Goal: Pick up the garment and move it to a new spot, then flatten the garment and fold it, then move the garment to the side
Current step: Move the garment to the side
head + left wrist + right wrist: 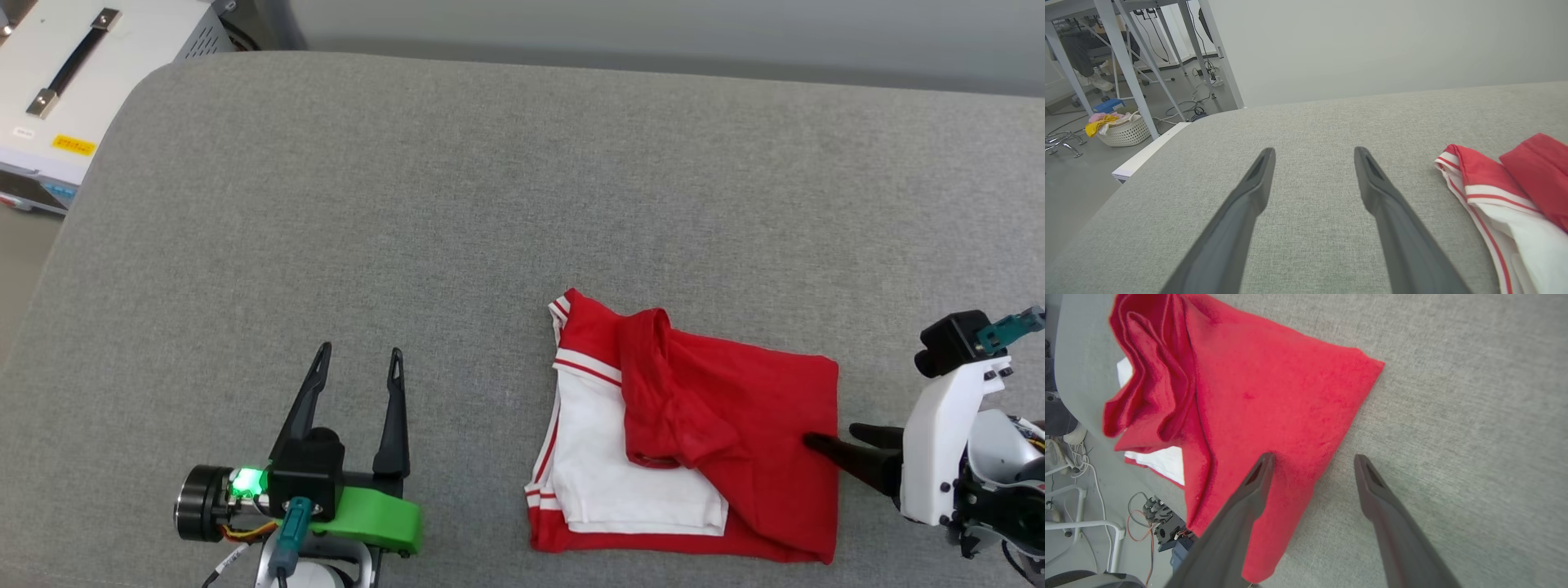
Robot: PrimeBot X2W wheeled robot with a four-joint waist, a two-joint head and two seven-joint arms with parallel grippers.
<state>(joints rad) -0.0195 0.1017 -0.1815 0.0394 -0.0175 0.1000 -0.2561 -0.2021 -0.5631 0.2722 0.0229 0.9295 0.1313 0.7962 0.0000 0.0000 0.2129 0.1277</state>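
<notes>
The garment (718, 425) lies folded on the grey padded table (408, 204) at the near right, red cloth uppermost with a white sleeve and striped trim showing on its left. My right gripper (831, 435) is open at the garment's right edge. In the right wrist view one finger (1249, 490) lies over the red cloth of the garment (1257, 388) and the other finger is over bare table; nothing is gripped. Well left of the garment, my left gripper (361, 353) stands open over bare table. In the left wrist view the left gripper (1313, 151) is empty and the garment (1515, 192) is at the right.
A white case with a black handle (73, 73) stands beyond the table's far left corner. On the floor to the left are a white basket of clothes (1122, 128) and metal frame legs (1126, 69). Cables and electronics (1163, 526) lie below the table's near edge.
</notes>
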